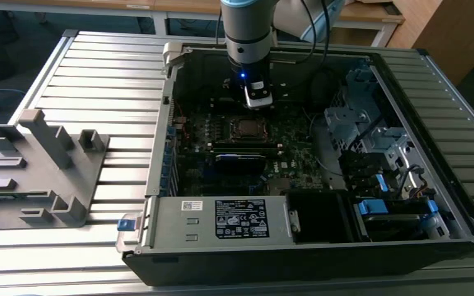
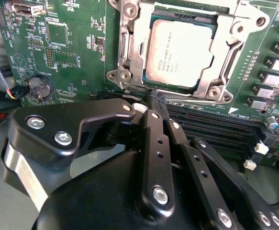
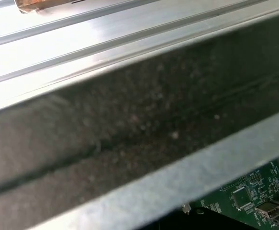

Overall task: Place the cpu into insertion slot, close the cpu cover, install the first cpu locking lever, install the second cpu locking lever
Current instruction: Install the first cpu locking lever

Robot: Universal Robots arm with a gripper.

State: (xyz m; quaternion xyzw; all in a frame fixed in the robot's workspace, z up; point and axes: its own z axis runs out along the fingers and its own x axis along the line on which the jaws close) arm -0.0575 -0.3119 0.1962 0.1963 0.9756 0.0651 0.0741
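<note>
The black two-fingered gripper is clenched, its tips meeting right at the near edge of the socket. Whether they pinch anything there, I cannot tell. Just beyond the tips a thin bright steel wire locking lever lies along that edge. It is likely springy and slick, best pushed or hooked at its bent end.

Past it, the thin shiny silver metal cpu cover lies flat, framing the small flat square cpu with its dull grey metal top, which sits in the socket. The chip looks light, stiff and fragile, safest handled by its edges; the cover is thin hinged sheet metal and wants gentle pressure.

Around them is the green motherboard, inside the open black computer case on the slatted aluminium worktop.
</note>
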